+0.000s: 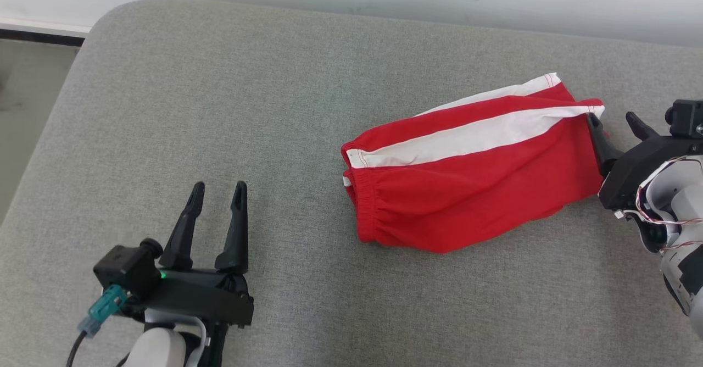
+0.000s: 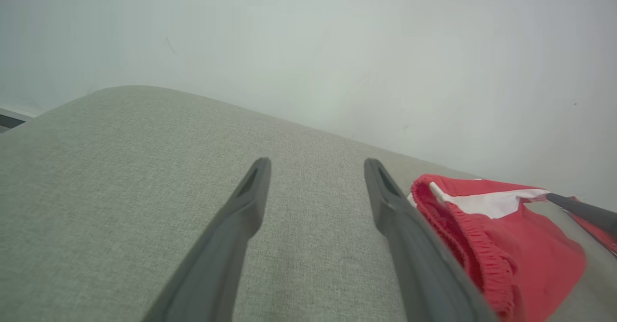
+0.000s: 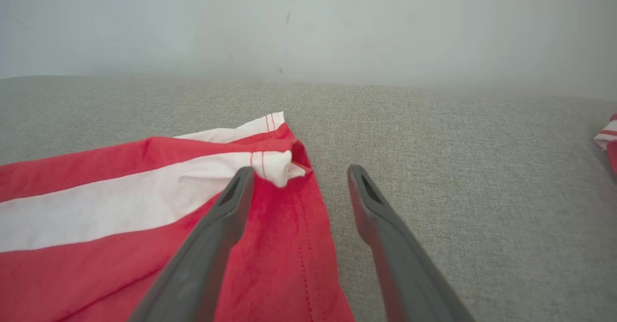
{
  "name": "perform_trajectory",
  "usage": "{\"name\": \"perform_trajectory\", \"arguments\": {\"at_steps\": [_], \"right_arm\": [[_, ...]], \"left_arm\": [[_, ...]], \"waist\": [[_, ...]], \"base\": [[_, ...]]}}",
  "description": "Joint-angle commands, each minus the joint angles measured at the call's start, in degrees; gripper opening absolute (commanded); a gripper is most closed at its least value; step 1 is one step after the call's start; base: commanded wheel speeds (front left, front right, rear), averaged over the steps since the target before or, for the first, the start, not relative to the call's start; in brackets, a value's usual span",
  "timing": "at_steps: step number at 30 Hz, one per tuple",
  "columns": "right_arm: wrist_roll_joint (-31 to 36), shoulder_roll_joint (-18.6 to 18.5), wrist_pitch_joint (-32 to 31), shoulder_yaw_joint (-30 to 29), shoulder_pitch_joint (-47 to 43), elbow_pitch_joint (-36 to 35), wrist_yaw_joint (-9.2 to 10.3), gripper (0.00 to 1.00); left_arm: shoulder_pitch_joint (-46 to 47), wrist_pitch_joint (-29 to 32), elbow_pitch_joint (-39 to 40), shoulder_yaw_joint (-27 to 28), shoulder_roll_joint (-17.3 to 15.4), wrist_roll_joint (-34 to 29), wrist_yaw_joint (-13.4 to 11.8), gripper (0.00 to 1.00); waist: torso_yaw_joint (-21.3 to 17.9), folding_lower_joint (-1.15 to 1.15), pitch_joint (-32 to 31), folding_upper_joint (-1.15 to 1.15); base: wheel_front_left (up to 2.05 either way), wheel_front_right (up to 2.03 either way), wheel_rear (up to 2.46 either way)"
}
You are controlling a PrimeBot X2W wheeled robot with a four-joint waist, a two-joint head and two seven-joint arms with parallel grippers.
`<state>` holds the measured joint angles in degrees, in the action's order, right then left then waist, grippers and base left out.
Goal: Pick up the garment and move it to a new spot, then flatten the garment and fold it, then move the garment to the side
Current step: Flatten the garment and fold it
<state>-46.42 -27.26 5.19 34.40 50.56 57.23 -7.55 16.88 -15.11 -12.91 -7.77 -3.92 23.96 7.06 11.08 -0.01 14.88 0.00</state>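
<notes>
Head view: red garment point(image 1: 467, 191) (white-striped), splayed right gripper point(image 1: 611, 116) at hem

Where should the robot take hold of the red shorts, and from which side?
Probably the leg hem corner of the red shorts, approached from the robot's right. It bunches up off the cushion, and the right gripper stands there with jaws open.

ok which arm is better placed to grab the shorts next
Right, probably: the right fingers stand open at the hem of the red shorts, one over the fabric; the left fingers, also open, sit apart over grey cushion.
</notes>
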Motion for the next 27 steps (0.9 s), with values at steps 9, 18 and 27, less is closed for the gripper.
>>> {"name": "perform_trajectory", "arguments": {"at_steps": [9, 18, 27], "right_arm": [[-2.88, -1.32, 1.49, 3.09, -0.17, 0.19, 0.16, 1.0], [-5.89, -2.43, 2.89, 5.69, 0.6, -2.4, 0.16, 1.0], [-8.96, -3.88, 3.48, 8.04, 0.56, -3.83, 0.16, 1.0]], "left_arm": [[-3.03, -0.01, 2.05, 1.15, 0.98, -1.18, 0.29, 1.0], [-4.64, -0.01, 2.17, 1.14, 1.01, 0.19, 0.35, 1.0], [-5.75, -0.01, 2.2, 1.1, 1.02, 0.66, 0.31, 1.0]], "waist": [[0.61, 0.01, -0.69, 0.0], [-0.2, 0.01, -2.38, 0.0], [-0.6, 0.01, -3.68, 0.0]], "base": [[0.0, 0.0, 0.0], [0.0, 0.0, 0.0], [0.0, 0.0, 0.0]]}}
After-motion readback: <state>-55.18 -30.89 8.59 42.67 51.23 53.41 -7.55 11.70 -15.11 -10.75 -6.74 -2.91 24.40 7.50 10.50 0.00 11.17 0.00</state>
